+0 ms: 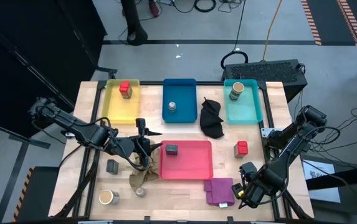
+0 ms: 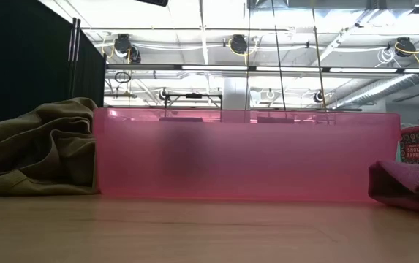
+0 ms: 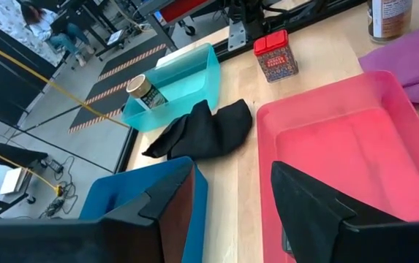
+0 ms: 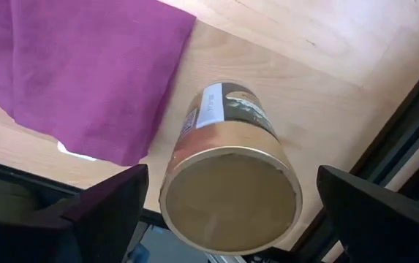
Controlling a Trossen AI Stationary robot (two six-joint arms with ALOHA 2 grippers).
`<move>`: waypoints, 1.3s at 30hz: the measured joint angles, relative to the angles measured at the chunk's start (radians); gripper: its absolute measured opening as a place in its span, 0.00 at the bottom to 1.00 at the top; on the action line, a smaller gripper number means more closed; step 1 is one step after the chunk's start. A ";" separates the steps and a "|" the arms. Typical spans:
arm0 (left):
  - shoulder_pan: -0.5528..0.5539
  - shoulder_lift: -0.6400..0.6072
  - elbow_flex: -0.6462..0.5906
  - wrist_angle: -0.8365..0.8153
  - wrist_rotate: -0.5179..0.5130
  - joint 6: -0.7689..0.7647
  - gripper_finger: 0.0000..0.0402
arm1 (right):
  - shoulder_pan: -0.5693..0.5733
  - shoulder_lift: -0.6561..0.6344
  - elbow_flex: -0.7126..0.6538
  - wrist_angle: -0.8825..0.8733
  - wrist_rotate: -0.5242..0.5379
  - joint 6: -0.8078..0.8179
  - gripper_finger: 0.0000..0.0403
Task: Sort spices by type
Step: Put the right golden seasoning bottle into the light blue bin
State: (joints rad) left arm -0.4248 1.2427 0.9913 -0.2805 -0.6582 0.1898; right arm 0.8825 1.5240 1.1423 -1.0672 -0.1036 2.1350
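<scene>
Here, at the lower right of the high view, the right gripper [image 4: 227,212] hung with fingers wide apart directly over a tan jar [image 4: 227,172] standing upright beside the purple cloth [image 4: 85,69], its lid between them, not yet gripped.

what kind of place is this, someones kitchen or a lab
Most likely a robotics lab or workshop, not a kitchen. Exposed ceiling ducts and strip lights show in the low view, cables trail over a grey floor with striped hazard tape, and the wooden table sits on a metal frame.
</scene>
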 joint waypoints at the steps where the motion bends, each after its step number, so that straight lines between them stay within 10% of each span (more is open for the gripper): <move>1: 0.000 0.000 0.000 0.001 0.000 0.000 0.47 | 0.000 0.000 0.000 0.000 -0.001 0.007 0.93; 18: 0.000 0.000 0.000 -0.001 0.000 0.000 0.47 | -0.005 0.004 -0.044 0.065 -0.008 0.022 0.62; 39: 0.000 0.000 0.000 0.000 0.000 0.007 0.47 | -0.268 -0.077 0.280 -0.237 -0.079 -0.364 0.62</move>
State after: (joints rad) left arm -0.4248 1.2427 0.9913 -0.2802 -0.6586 0.1967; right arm 0.6147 1.4467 1.4219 -1.3041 -0.1828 1.7706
